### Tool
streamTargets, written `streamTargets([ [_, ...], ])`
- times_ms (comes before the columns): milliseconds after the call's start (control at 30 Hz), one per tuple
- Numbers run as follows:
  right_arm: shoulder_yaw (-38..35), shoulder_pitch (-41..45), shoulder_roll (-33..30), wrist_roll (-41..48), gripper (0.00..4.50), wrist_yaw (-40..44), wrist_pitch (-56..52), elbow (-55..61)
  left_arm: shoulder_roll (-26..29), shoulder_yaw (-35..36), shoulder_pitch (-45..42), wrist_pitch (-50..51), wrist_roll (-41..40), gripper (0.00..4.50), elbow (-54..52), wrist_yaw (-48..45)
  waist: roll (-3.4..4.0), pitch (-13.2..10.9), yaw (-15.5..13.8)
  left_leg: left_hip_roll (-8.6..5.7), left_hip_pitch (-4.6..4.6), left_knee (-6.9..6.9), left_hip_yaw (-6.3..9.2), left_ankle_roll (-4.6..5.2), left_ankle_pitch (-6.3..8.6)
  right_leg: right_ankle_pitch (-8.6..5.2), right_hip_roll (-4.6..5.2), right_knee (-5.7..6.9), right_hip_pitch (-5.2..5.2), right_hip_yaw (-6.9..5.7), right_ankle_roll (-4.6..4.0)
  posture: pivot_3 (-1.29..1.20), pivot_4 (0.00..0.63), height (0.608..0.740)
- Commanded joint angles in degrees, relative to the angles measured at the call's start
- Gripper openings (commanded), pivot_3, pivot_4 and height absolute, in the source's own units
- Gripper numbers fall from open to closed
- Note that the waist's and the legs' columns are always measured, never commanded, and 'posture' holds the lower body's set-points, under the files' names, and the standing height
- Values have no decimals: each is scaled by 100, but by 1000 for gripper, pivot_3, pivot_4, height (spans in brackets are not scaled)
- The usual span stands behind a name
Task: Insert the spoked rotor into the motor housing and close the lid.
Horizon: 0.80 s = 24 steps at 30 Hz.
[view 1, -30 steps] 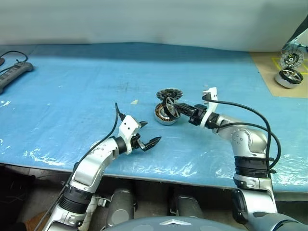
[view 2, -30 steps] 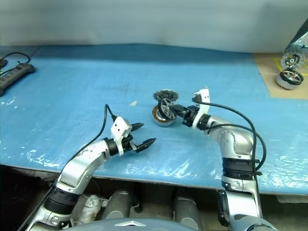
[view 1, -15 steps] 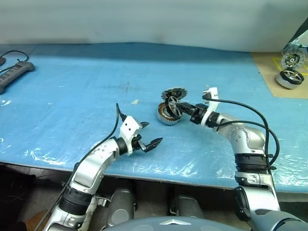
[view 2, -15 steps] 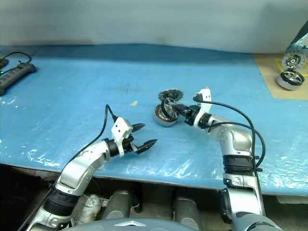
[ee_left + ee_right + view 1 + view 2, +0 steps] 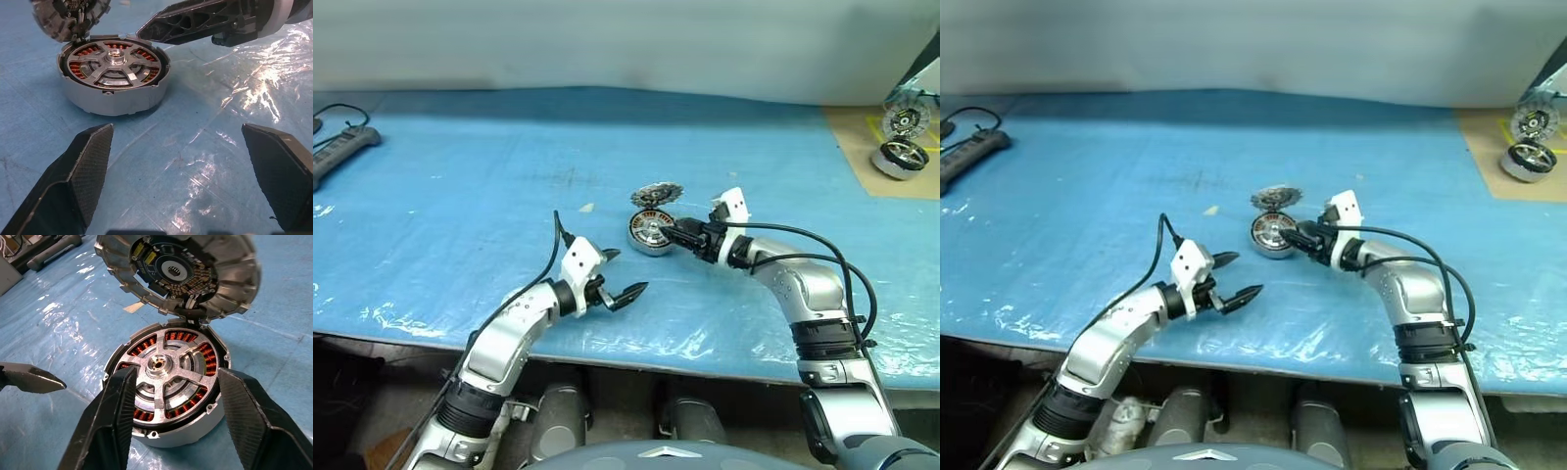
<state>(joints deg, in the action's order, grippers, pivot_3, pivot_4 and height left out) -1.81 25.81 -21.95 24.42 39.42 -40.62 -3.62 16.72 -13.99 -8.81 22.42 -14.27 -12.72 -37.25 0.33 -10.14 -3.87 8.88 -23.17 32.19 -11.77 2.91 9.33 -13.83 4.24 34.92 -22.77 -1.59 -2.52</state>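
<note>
Spoked rotor (image 5: 164, 374) seated in copper-wound motor housing (image 5: 210, 357), lid (image 5: 178, 271) tilted up, both grippers' fingers spread.

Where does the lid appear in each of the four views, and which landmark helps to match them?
Left eye view: lid, centre, behind the motor housing.
Right eye view: lid, centre, same spot.
Left wrist view: lid, upper left corner.
Right wrist view: lid, top, tilted open.
Shared landmark: the copper-wound motor housing.
</note>
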Motion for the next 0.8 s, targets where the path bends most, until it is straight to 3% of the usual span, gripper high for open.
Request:
streamTargets([
  [33, -257, 150, 38, 331, 2598, 64, -55, 229, -16, -10, -34, -108, -16, 4500, -78, -38, 0, 0, -3, 0, -1, 0, 0, 0, 0, 0, 0, 1, -1, 0, 0, 0, 150, 740],
  [200, -337, 197, 158, 630, 2598, 114, -97, 409, -16, -9, -22, -104, -20, 4500, -85, -32, 0, 0, -8, -1, -3, 0, 0, 1, 0, 0, 0, -2, 0, 0, 0, 0, 150, 740],
  [300, -222, 206, 327, 651, 1954, 80, -57, 394, -21, 31, -9, -82, -55, 4500, -102, -18, 0, 0, -3, 2, -1, 0, 0, 1, 0, 0, -1, 1, -1, 0, -1, 0, 150, 740],
  [467, 187, 409, 536, 206, 158, -126, 191, 63, -7, 84, -32, -78, -73, 4500, -105, -14, 0, 0, -2, 1, -2, 2, 0, 0, 0, 0, -1, 2, -2, 0, -1, 0, 150, 740],
  [500, 253, 486, 567, 104, 36, -178, 246, -65, -3, 99, -35, -80, -70, 4500, -108, -4, 0, 0, -2, 1, -2, 2, 0, 0, 0, 0, -1, 3, -2, 0, 0, 0, 150, 740],
  [800, 657, 666, 525, -675, 36, -359, 580, -856, -32, 741, -282, -186, -194, 4500, 186, 298, -1, 1, -4, -1, -4, 2, 0, -2, -1, 0, 0, 4, -2, -1, -1, 0, 150, 740],
])
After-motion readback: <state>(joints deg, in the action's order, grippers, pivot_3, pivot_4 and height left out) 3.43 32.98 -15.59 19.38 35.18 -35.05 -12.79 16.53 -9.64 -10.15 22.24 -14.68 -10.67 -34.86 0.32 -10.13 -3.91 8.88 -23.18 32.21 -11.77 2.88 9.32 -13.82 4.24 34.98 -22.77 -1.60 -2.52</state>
